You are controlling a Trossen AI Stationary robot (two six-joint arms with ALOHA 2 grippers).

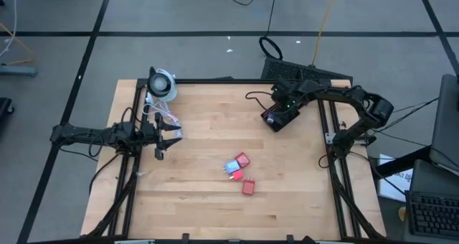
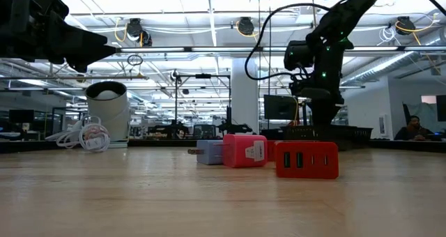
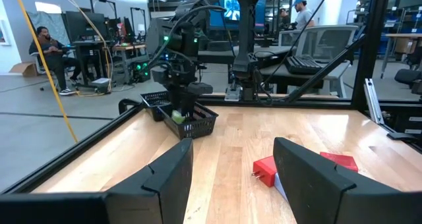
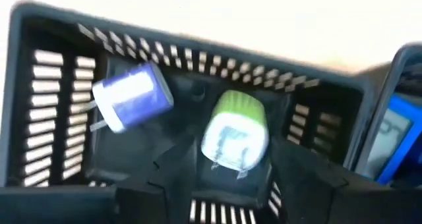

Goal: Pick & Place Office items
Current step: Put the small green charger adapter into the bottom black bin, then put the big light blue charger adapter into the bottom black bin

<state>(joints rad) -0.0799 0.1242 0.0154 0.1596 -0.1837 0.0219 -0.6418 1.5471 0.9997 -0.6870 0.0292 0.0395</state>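
A black mesh basket [image 1: 281, 118] stands at the table's far right. It also shows in the left wrist view [image 3: 191, 122]. In it lie a lilac-blue block [image 4: 128, 99] and a green-and-white block [image 4: 234, 135] with plug prongs. My right gripper [image 4: 234, 184] hangs open just above the basket, one finger on either side of the green block. Three red blocks [image 1: 242, 160] [image 1: 248, 187] and a blue one [image 1: 233, 168] lie flat mid-table. My left gripper [image 1: 159, 142] is open and empty at the table's left, above the wood.
A round white-and-black device [image 1: 162, 83] stands at the far left corner, with a white coiled cable [image 1: 163, 119] beside it, close to my left gripper. A blue block [image 4: 395, 135] shows beyond the basket's wall. People sit in the room behind the table.
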